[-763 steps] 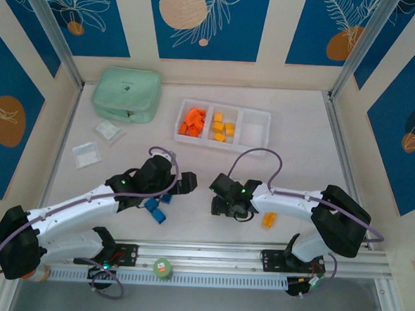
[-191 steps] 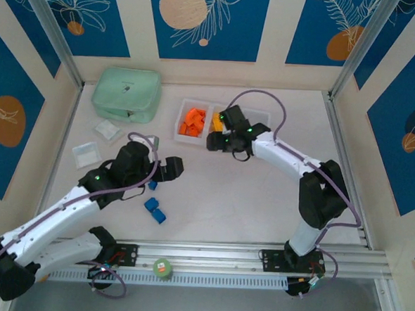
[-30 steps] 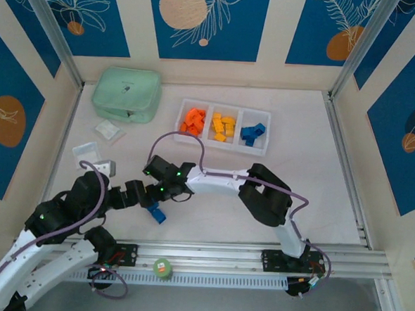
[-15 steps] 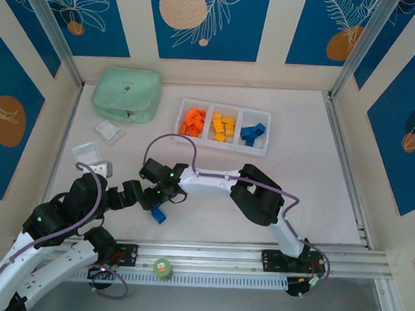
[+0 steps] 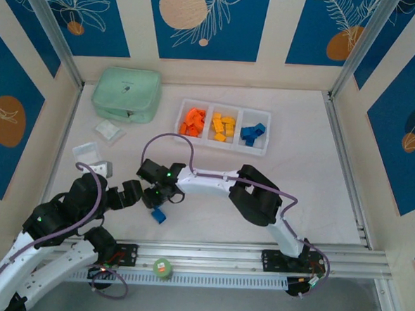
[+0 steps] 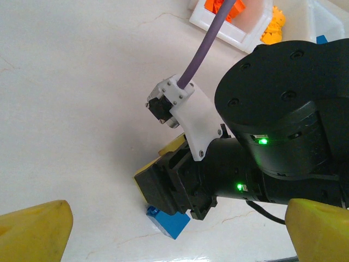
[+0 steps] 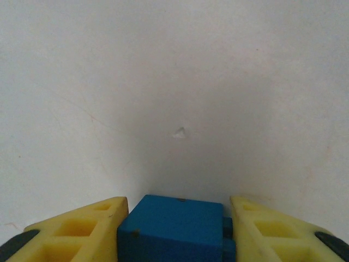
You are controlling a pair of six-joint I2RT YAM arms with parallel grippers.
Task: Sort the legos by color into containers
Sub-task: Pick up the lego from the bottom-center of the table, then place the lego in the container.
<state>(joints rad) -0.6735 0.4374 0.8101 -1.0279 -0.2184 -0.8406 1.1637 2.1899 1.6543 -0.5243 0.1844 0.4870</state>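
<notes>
Grasp step: your right pincer [image 7: 178, 204] pinches a blue lego [image 7: 172, 232] on the counter [image 5: 298, 175] near-left of the white tray [image 5: 222, 147], left pincer [image 5: 133, 193] spread; next, lift it to the blue compartment [image 5: 259, 146].

No writing, number or brand can be read. The mint green pouch [image 5: 127, 94] at the far left bears a small dark mark, too small to make out. The round green cap [image 5: 162, 267] at the near edge shows an illegible reddish spot.
</notes>
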